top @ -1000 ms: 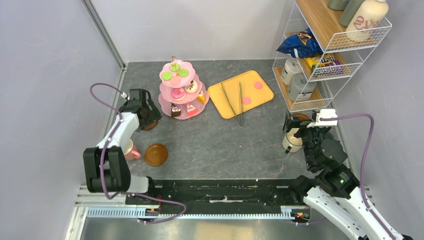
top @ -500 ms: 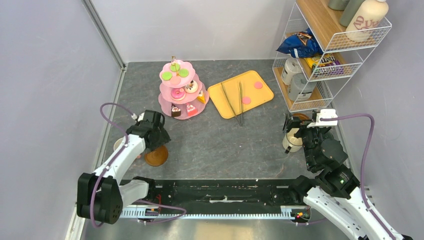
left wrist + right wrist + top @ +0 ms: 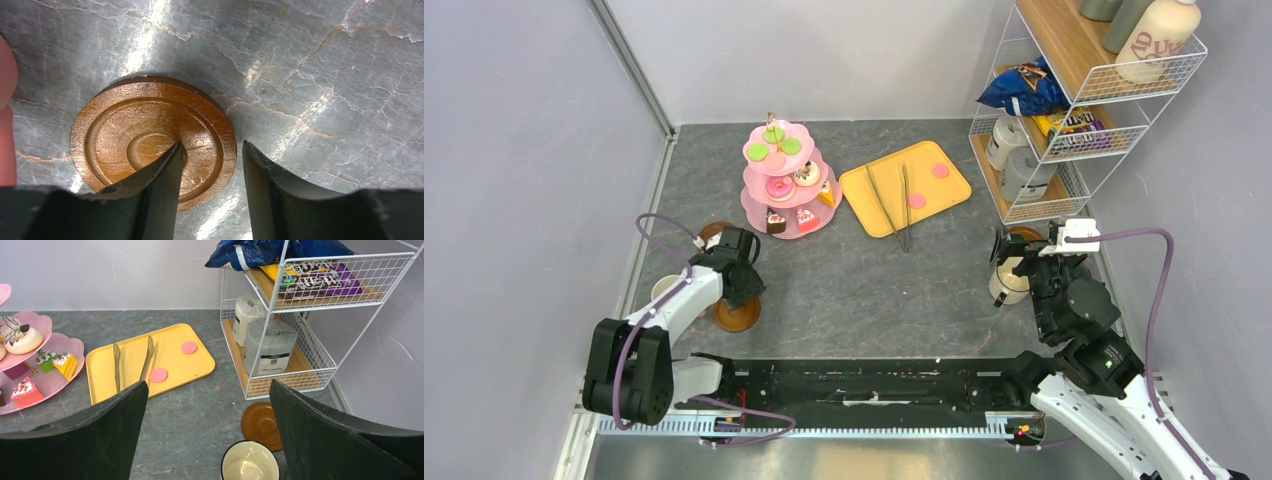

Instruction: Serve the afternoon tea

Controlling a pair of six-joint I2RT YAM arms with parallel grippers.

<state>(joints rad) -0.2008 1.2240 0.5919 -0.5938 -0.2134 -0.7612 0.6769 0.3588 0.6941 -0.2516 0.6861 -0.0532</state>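
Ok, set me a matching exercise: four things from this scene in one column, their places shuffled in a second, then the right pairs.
1. tongs
2. green macarons
3. blue bag
4. cream mug

A. on a shelf of the wire rack
B. on the table, beside a brown saucer
C. on the yellow tray
D. on the top tier of the pink stand

Pairs: 1-C, 2-D, 3-A, 4-B

Arm links: left arm (image 3: 666, 310) and right arm (image 3: 1114, 415) have white shells with black joint housings.
Cables: a purple cable (image 3: 1168, 256) runs along each arm.
Claws: left claw (image 3: 211, 145) and right claw (image 3: 208, 387) have matte black, tapering fingers.
Wrist block (image 3: 1079, 233): white, on the right arm.
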